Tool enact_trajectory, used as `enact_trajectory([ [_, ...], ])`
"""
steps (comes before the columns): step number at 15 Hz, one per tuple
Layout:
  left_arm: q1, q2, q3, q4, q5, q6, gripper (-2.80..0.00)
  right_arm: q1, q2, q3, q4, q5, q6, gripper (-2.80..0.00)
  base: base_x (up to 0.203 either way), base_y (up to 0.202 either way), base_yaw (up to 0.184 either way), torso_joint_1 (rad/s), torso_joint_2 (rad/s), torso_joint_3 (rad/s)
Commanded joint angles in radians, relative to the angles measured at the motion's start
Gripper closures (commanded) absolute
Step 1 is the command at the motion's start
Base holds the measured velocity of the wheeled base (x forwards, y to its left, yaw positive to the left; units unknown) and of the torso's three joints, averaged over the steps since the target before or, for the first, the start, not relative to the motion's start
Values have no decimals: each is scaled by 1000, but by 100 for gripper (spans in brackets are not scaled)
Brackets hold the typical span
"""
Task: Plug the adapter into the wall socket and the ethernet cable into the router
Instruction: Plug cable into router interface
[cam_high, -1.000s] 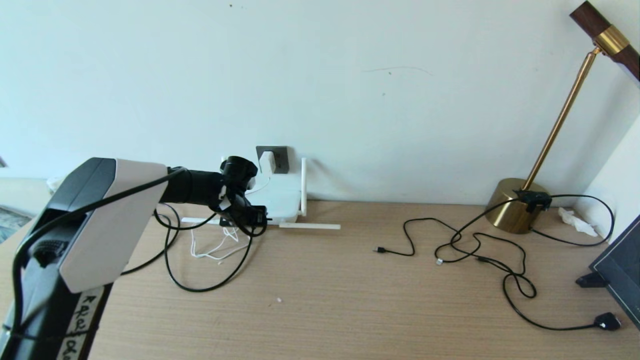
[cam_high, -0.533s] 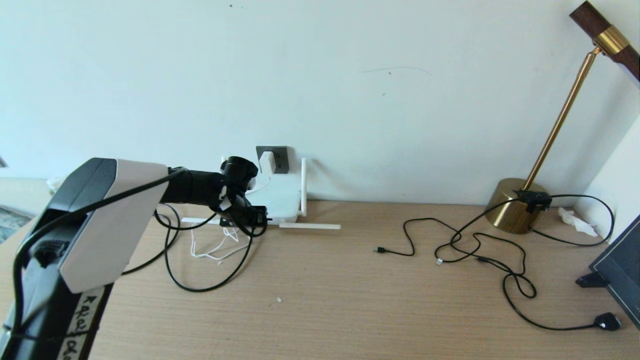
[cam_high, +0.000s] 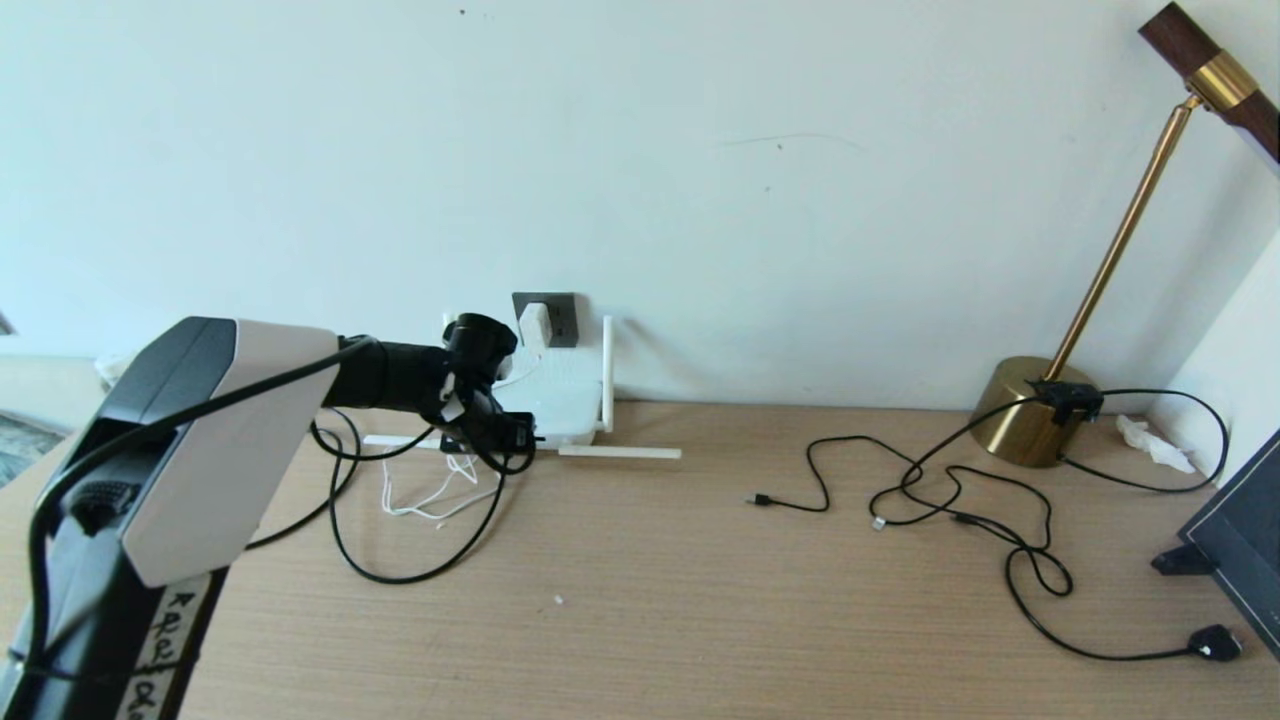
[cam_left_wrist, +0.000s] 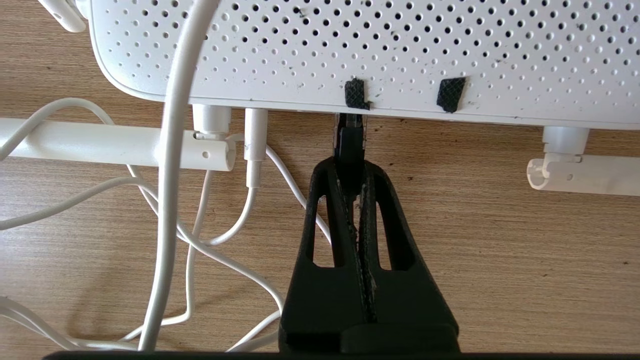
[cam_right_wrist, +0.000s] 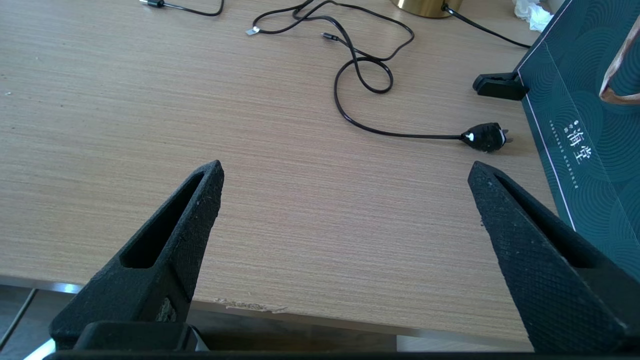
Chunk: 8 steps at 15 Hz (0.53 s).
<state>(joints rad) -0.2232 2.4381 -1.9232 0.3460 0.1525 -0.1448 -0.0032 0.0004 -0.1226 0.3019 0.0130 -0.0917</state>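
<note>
left gripper (cam_left_wrist: 351, 172) clamped on ethernet cable (cam_left_wrist: 350, 145) plug, tip at router (cam_left_wrist: 400, 50) edge port

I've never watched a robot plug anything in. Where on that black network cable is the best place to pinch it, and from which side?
Probably the stiff black boot just behind the plug of the ethernet cable, pinched across its flat sides from the open table side of the router. The cable behind is limp, and the port faces outward along the edge. The left gripper is shut there in this way.
</note>
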Motion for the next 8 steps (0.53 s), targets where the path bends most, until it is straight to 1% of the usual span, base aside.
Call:
enact_trajectory([
  [1,-1,11,0,-16,10,-2,0,0,1,0,2,1,0,-280,0,0,0,0,0,0],
  [8,-5,20,-3,-49,12,-2,0,0,1,0,2,1,0,-280,0,0,0,0,0,0],
])
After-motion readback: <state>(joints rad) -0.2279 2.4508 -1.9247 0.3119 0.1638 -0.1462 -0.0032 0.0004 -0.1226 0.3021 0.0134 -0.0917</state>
